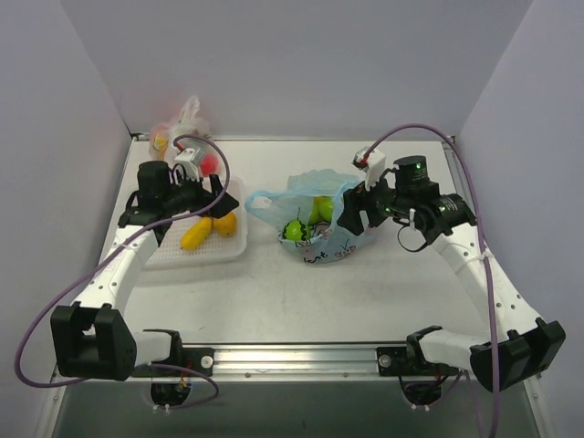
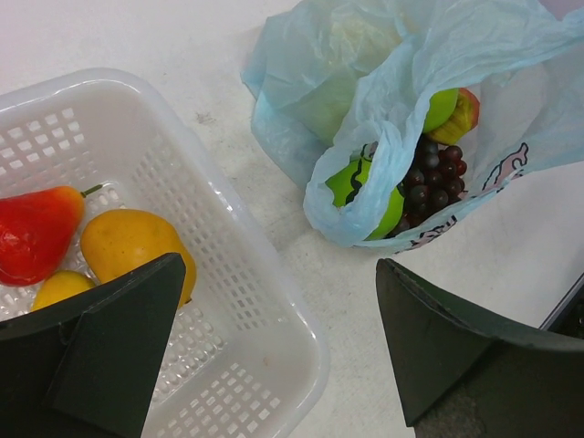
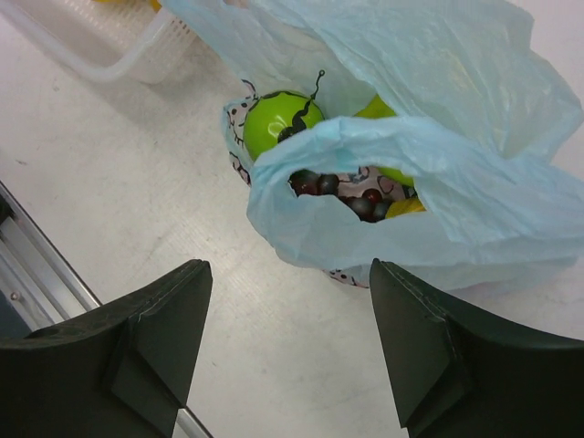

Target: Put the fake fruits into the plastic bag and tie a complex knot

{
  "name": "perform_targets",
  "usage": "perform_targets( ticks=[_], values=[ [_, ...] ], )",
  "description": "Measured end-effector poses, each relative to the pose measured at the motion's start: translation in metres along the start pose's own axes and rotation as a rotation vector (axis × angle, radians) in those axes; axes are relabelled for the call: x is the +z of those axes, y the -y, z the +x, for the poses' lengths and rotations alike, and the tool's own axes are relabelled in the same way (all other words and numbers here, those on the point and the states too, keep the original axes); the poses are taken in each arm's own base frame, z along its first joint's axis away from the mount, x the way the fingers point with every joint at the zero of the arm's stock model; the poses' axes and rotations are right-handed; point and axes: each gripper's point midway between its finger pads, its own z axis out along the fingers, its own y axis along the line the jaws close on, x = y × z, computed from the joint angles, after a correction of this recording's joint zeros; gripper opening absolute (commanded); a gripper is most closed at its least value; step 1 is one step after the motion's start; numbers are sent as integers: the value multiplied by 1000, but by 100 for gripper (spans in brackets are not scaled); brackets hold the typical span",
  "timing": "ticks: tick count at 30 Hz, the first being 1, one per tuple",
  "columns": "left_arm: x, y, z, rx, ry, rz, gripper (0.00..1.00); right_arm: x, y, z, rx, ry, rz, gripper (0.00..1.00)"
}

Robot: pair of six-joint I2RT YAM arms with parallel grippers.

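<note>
The light-blue plastic bag (image 1: 321, 224) lies open mid-table; in the right wrist view the bag (image 3: 429, 82) holds a green apple (image 3: 278, 119) and dark grapes (image 3: 351, 199). My right gripper (image 1: 354, 210) hovers at the bag's right side, and in its wrist view the gripper (image 3: 290, 266) is open over bare table with nothing between the fingers. My left gripper (image 1: 216, 196) hangs open over the white basket (image 2: 228, 274), above a red fruit (image 2: 36, 233) and yellow fruits (image 2: 128, 242). The left gripper (image 2: 281, 265) holds nothing. No knot shows.
A clear wrapped bundle of orange and red fruits (image 1: 182, 128) stands at the back left corner. The basket (image 1: 239, 245) sits left of the bag. A metal rail (image 1: 301, 358) runs along the near edge. White walls close in three sides.
</note>
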Motion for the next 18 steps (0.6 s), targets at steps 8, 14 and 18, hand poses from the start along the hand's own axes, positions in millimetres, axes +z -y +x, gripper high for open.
perform_targets(
  ticks=[8,14,18],
  values=[
    [23,-8,26,-25,-94,39,97,19,-3,-15,-67,3,-8,66],
    [40,6,46,-22,-163,127,93,26,-1,-18,-66,-9,-10,36],
    [50,19,50,12,-170,176,69,25,0,-24,-67,5,-6,15]
  ],
)
